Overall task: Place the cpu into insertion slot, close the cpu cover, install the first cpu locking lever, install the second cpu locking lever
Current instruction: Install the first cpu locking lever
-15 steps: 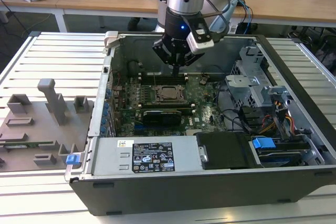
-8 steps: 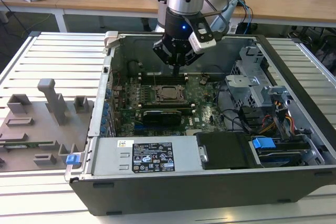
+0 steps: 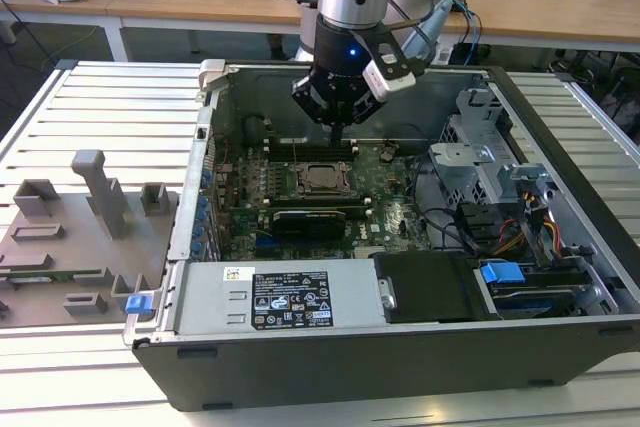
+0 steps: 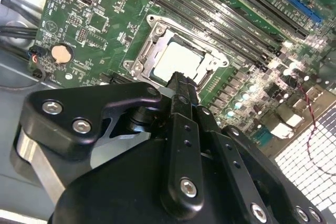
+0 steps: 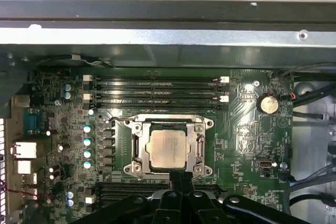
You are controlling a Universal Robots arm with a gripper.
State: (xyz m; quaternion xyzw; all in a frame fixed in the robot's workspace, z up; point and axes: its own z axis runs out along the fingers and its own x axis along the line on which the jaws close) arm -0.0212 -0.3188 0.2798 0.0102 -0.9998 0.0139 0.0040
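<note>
The cpu [image 5: 167,149] [image 4: 177,62] [image 3: 322,176], a flat silver-grey square, lies seated in the insertion slot [image 5: 141,149] on the green motherboard. The cpu cover [image 5: 167,123] [image 4: 158,33], a silver metal frame, lies flat around the chip, which shows through its window. My gripper [image 5: 181,174] [image 4: 181,80] [image 3: 337,140] hangs just above the socket's edge. Its two black fingers are pressed together and hold nothing. In the exterior view its tip stands over the socket's far side.
Long black memory slots [image 5: 157,90] run beside the socket and a black graphics card [image 3: 312,219] lies on its other side. The open case holds a power supply [image 3: 270,297], a drive cage [image 3: 480,152] and cables. A grey fixture [image 3: 85,232] sits at the exterior view's left.
</note>
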